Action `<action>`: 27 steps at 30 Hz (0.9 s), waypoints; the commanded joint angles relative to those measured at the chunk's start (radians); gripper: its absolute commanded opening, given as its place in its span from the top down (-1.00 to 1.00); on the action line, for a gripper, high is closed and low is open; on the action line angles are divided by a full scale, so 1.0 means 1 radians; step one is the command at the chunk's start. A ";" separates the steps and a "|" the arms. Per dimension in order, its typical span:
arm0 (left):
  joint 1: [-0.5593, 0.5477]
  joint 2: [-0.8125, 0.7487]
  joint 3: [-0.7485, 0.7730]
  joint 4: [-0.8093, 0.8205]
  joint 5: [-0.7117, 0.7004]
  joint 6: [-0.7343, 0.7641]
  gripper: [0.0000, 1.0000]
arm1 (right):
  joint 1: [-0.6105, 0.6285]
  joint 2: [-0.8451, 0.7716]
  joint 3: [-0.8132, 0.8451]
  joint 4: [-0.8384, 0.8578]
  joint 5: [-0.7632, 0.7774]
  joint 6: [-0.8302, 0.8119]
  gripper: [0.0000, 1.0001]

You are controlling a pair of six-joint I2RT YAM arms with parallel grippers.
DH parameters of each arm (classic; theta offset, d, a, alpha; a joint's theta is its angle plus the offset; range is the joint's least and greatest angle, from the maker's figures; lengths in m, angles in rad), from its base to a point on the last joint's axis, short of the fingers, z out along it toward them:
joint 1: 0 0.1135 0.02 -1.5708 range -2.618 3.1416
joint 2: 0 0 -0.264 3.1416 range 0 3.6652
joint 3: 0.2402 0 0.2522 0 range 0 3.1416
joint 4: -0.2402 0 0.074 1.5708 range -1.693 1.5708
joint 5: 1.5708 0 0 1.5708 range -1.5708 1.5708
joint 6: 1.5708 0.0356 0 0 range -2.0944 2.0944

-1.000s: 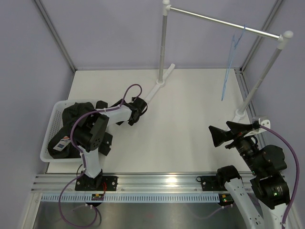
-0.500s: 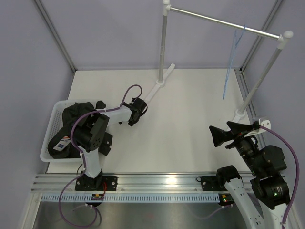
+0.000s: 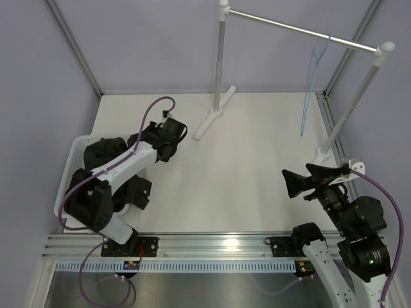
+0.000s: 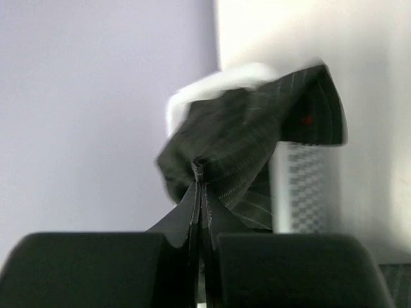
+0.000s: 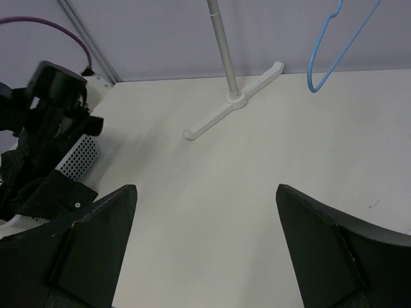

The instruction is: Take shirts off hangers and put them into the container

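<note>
The black pinstriped shirt (image 3: 96,160) lies heaped in the white mesh container (image 3: 67,187) at the table's left, with a flap hanging over the container's near right side. My left gripper (image 3: 157,146) hovers at the container's far right corner, shut, with nothing between the jaws of the left gripper (image 4: 198,186). The light-blue wire hanger (image 3: 311,86) hangs bare on the rail at the right. My right gripper (image 5: 205,192) stands wide open over bare table, far from the shirt (image 5: 38,147) and from the hanger (image 5: 334,45).
A silver rail (image 3: 302,31) on two white-footed posts spans the back right; one foot (image 3: 212,119) lies just right of the left gripper. Purple walls close the back and sides. The container wall (image 4: 298,186) sits under the cloth.
My left gripper has closed and swung back and left from the table beside the basket toward its far corner. The right arm has not moved.
</note>
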 commanded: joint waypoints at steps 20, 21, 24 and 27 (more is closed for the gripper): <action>0.473 -0.160 -0.138 -0.241 0.256 -0.545 0.85 | 0.051 -0.032 0.005 0.040 0.028 -0.023 -0.99; 0.476 -0.108 -0.134 -0.278 0.291 -0.555 0.84 | 0.055 -0.032 0.005 0.038 0.028 -0.023 -0.99; 0.481 -0.064 -0.103 -0.312 0.289 -0.588 0.76 | 0.059 -0.039 0.005 0.037 0.034 -0.025 -0.99; 0.481 -0.103 -0.091 -0.312 0.282 -0.598 0.15 | 0.065 -0.051 0.002 0.034 0.046 -0.028 -0.99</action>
